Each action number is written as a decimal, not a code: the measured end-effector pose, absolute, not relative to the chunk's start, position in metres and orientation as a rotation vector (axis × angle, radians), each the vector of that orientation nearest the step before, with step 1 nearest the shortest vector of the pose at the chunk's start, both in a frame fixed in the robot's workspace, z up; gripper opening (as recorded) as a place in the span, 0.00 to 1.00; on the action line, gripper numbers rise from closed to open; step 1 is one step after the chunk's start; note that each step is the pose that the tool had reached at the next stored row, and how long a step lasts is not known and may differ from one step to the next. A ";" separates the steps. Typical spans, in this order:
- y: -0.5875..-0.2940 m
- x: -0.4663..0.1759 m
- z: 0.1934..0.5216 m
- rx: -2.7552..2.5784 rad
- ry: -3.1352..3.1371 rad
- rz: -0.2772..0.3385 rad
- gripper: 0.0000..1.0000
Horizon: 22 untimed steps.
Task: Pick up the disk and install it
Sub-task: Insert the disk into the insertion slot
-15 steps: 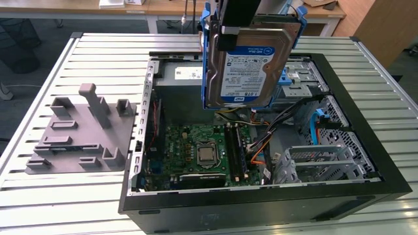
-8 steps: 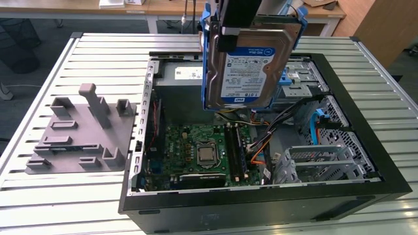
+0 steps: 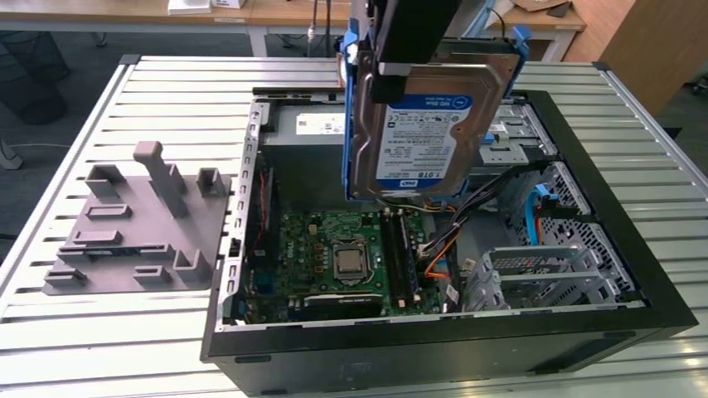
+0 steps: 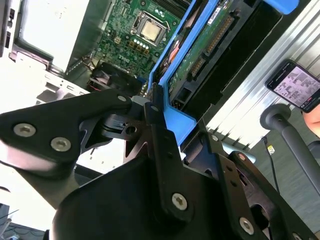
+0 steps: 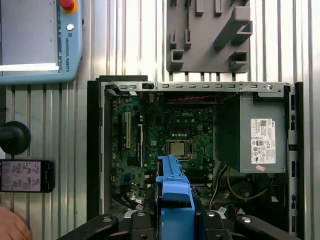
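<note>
The disk (image 3: 426,137), a silver-grey hard drive with a blue-and-white label in a blue plastic bracket (image 3: 356,124), hangs upright above the open computer case (image 3: 619,249). My gripper (image 3: 400,70) is shut on its upper end. In the second wrist view the gripper (image 4: 175,117) clamps the blue bracket (image 4: 172,112), and the disk's edge faces the camera. In the first wrist view the bracket (image 5: 175,192) juts out over the motherboard (image 5: 175,130).
The case lies open on a slatted metal table (image 3: 166,91). A grey power-supply box (image 5: 262,140) and a metal drive cage (image 3: 553,274) sit inside it. Around the case are a grey fixture plate (image 3: 138,224), a teach pendant (image 5: 40,40), a phone (image 5: 25,176) and a hand (image 5: 12,225).
</note>
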State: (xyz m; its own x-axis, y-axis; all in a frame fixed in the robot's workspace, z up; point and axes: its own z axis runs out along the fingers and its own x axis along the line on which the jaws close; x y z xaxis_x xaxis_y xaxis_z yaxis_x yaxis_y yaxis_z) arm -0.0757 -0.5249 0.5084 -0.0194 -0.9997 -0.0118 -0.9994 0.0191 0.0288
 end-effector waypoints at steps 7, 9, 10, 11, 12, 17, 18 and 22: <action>-0.530 -0.063 0.508 2.191 -2.233 -0.047 0.36; -0.533 -0.061 0.508 2.191 -2.233 -0.047 0.36; -0.534 -0.061 0.508 2.191 -2.233 -0.047 0.36; -0.537 -0.061 0.508 2.191 -2.233 -0.047 0.36; -0.540 -0.061 0.508 2.191 -2.233 -0.047 0.36; -0.555 -0.060 0.507 2.191 -2.233 -0.047 0.36; -0.557 -0.059 0.506 2.191 -2.233 -0.047 0.36; -0.557 -0.042 0.504 2.191 -2.233 -0.047 0.36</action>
State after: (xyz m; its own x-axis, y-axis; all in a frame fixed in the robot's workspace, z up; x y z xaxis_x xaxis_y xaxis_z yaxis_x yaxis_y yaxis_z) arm -0.0424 -0.5571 0.5038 -0.0194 -0.9997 -0.0119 -0.9994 0.0191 0.0305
